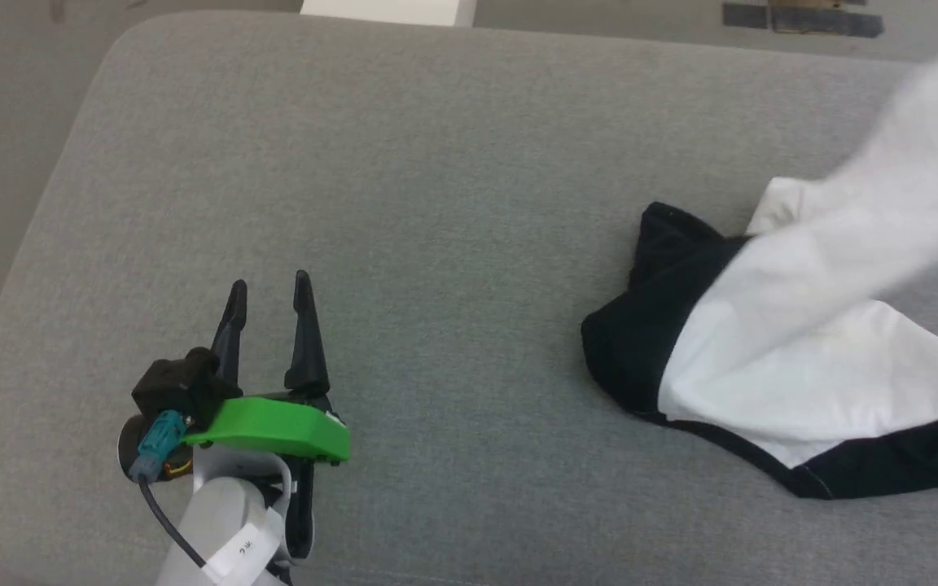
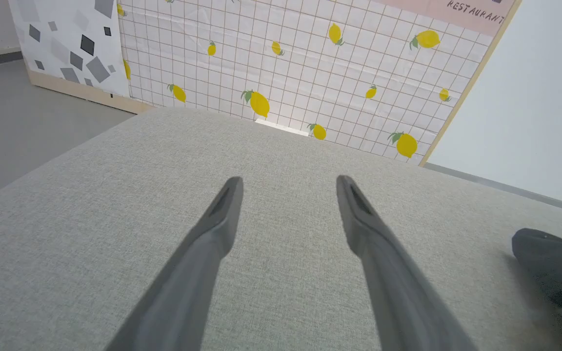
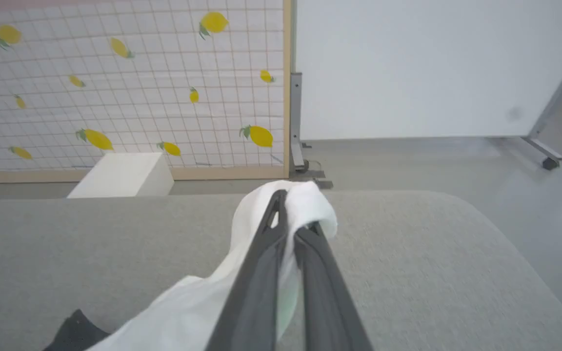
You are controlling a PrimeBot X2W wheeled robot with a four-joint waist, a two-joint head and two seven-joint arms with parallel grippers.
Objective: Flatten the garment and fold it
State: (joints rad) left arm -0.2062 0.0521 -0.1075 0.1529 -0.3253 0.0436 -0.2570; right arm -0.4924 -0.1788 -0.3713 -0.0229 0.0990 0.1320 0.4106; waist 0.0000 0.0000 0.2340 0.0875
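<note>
Head view: the garment (image 1: 803, 358) lies crumpled at the right side of the grey surface (image 1: 436, 203), black sleeve and shoulder cloth bunched towards the middle, white body on top; a blurred band of its white cloth rises towards the upper right corner, clear of the surface. The left tool (image 1: 270, 282) hovers at the lower left, well apart from the garment, its two fingers spread with nothing between them; a white box (image 1: 387, 10) shows past the far edge.

Left wrist view: the left tool (image 2: 289, 180) stands wide over bare grey cloth; a dark fold of the garment (image 2: 554, 263) lies at the right edge, off to one side of the fingers; a lemon-patterned panel (image 2: 286, 63) stands behind.

Right wrist view: the right tool (image 3: 293, 214) is pinched tight on a fold of the garment's white cloth, which bulges over the fingertips and trails down to the lower left, where a black part shows.

The cloth looks light, soft and limp; it will likely sag and drape from any single hold, and drag against the grey cover rather than slide; a thin pinch may slip free under a quick pull. Better holds are probably the hem corners or the shoulder seams, one in each tool, so the body can be drawn taut and laid flat; the left tool would need to cross to the near black sleeve edge.
</note>
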